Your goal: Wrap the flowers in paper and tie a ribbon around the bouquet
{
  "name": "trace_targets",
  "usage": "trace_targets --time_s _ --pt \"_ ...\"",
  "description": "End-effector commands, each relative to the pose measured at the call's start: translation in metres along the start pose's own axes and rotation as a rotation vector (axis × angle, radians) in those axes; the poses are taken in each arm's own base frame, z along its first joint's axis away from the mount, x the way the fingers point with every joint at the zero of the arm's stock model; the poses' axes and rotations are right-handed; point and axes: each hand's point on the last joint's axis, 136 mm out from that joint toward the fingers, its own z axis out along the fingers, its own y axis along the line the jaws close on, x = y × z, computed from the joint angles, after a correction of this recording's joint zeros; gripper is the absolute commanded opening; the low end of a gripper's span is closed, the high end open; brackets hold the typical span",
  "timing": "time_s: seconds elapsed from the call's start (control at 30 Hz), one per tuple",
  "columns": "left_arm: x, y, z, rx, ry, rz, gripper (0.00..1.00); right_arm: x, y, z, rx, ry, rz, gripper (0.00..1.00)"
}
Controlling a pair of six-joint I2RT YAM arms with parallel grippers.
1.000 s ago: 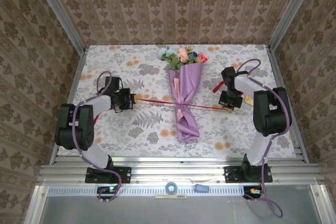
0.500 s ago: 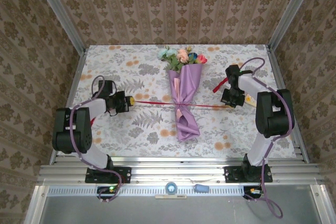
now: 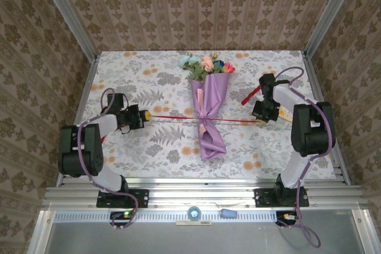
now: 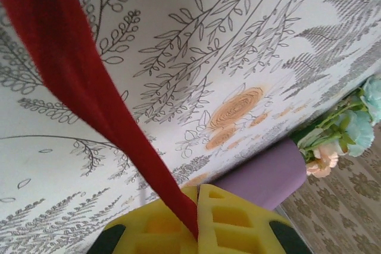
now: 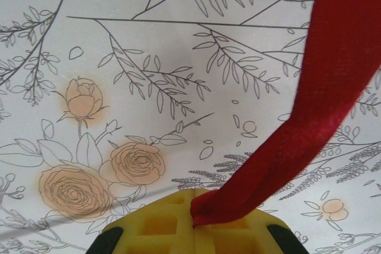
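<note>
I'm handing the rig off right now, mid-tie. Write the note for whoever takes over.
Left gripper: shut on one end of the red ribbon. Right gripper: shut on the other end.
Bouquet lies between the arms, flowers toward the far edge. The ribbon runs taut across its pinched waist.
Done: flowers wrapped in paper, ribbon around the bouquet.
Left: I cannot tell whether it is knotted; check, then release.
</note>
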Motion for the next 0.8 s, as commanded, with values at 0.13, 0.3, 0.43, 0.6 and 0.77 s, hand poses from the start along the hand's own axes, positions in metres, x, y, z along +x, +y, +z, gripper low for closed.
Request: trace_targets --time_s 0.13,0.3,0.43,0.6,0.77 --pt "-0.075 -0.027 -0.041 0.146 -0.296 -0.056 0.00 -0.014 -0.097 -0.013 0.328 -0.060 0.085 0.00" --pt "-0.065 -0.021 -0.035 0.132 -0.273 -0.035 0.00 -0.007 -0.087 -0.014 0.302 -0.057 0.079 0.00" --pt "-0.031 -0.015 -0.021 0.095 -0.211 0.024 0.00 0.009 -0.062 -0.013 0.234 -0.027 0.061 0.00" --pt "0.025 0.001 -0.004 0.069 -0.122 0.078 0.00 0.039 -0.037 -0.013 0.172 0.011 0.043 0.00" --pt "0.079 0.001 -0.004 0.101 -0.064 0.132 0.00 0.067 -0.030 -0.005 0.131 0.080 0.065 0.00"
